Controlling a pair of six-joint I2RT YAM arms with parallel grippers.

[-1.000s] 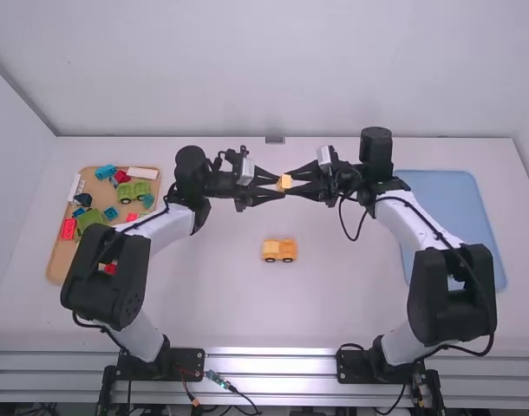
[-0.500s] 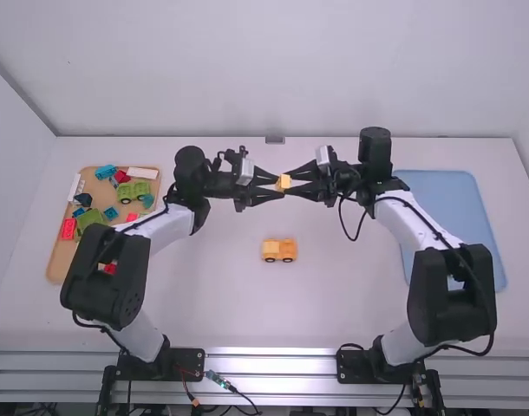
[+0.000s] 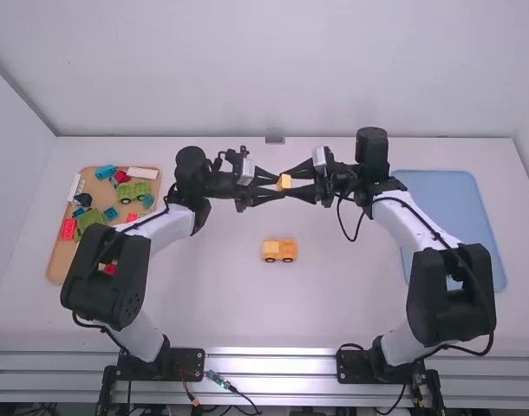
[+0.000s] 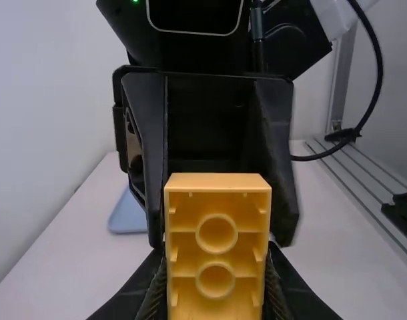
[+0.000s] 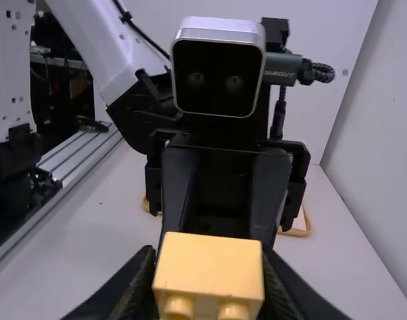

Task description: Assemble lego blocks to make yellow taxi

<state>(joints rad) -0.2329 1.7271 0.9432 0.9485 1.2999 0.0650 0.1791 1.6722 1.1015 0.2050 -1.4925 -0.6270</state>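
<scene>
High over the middle of the white table (image 3: 221, 299), in the high view, we had our left gripper (image 3: 281, 183) clamped on a yellow block (image 4: 217, 190), its fingers pressed to opposite sides. Our right gripper (image 3: 288, 182) met the same block from the facing side, but we could not tell whether it was clenched or released. The block's hollow underside faced the left wrist camera and its studs faced the right one. Nearer our bases, a partly built yellow vehicle (image 3: 279, 250) stood on its dark wheels. To our left lay a wooden tray (image 3: 61, 260) of mixed blocks, and to our right a blue tray (image 3: 447, 199).
</scene>
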